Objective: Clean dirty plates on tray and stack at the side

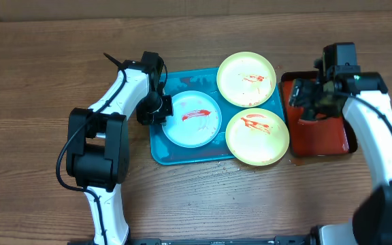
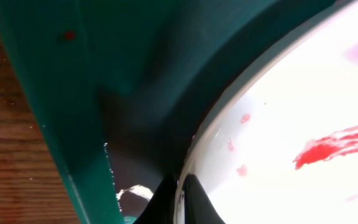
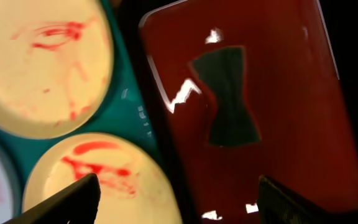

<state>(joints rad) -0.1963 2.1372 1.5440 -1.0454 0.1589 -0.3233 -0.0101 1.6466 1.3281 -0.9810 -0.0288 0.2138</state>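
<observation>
Left end effector [image 2: 179, 202] is clamped on the rim of the whitish plate [image 2: 291, 124], which lies in the turquoise tray [image 2: 135, 56]. This thin edge hold may slip on lifting, tipping the plate and smearing red sauce [image 2: 334, 146]. Farther off, right end effector [image 3: 179, 199] hovers, fingers apart, over the red tray [image 3: 291, 93].

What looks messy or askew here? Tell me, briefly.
Red sauce smears all three plates: the whitish plate, the far yellow-green plate and the near yellow-green plate. Both yellow-green ones lie over the turquoise tray's rim rather than flat inside it. A red speck marks the tray's wall.
</observation>
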